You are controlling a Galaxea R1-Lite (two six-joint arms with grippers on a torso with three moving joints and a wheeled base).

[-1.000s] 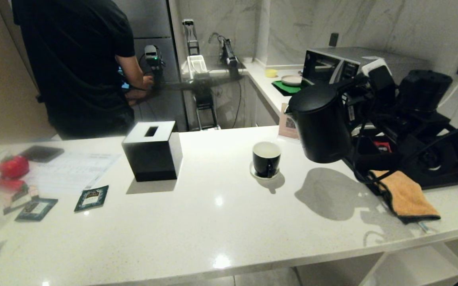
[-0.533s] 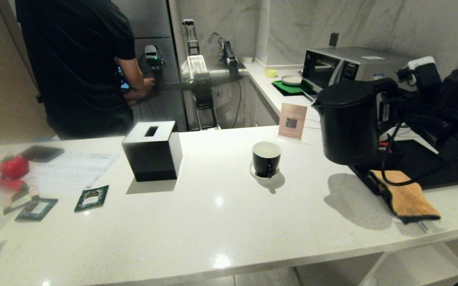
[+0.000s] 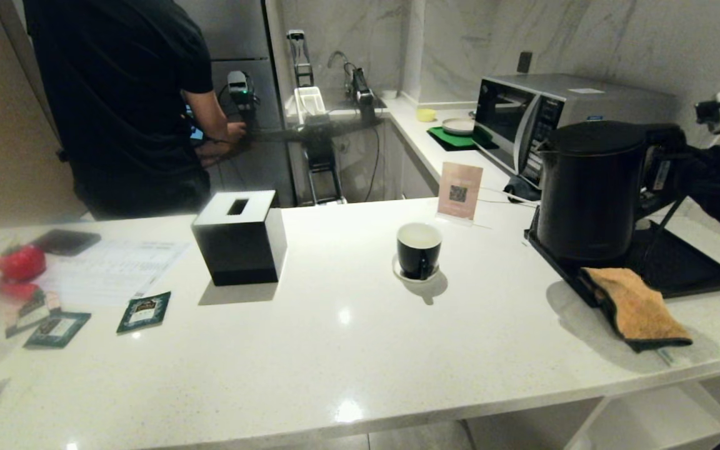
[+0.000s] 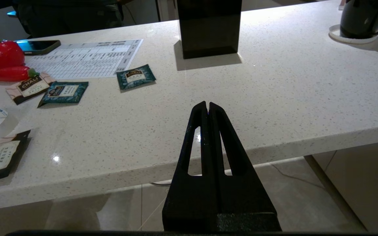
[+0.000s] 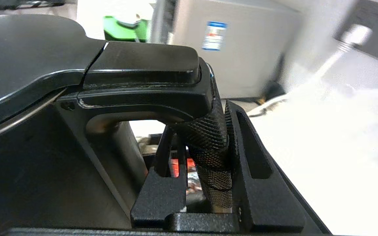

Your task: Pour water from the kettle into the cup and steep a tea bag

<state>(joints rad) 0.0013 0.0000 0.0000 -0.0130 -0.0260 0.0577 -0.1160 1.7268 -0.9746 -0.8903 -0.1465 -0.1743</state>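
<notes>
The tall black kettle (image 3: pixel 588 194) stands upright over the left end of a black tray (image 3: pixel 679 269) at the right of the counter; I cannot tell whether it touches the tray. My right gripper (image 5: pixel 202 131) is shut on the kettle's textured loop handle (image 5: pixel 210 147), and the arm reaches in from the right edge in the head view. The black cup (image 3: pixel 419 250), white inside, sits on its saucer (image 3: pixel 399 274) mid-counter, well to the kettle's left. My left gripper (image 4: pixel 207 105) is shut and empty at the counter's front edge. The tea bag sachets are in view at the left of the counter.
A black tissue box (image 3: pixel 240 237) stands left of the cup. Dark green sachets (image 3: pixel 144 310) and a red toy (image 3: pixel 20 261) lie at the far left. An orange cloth (image 3: pixel 638 306) drapes over the tray's front. Behind are a microwave (image 3: pixel 560 106), a card sign (image 3: pixel 460 190) and a person (image 3: pixel 122 106).
My right arm has carried the kettle to the right, away from the cup, and turned it from tilted to upright over the black tray. The cup and left gripper have not moved.
</notes>
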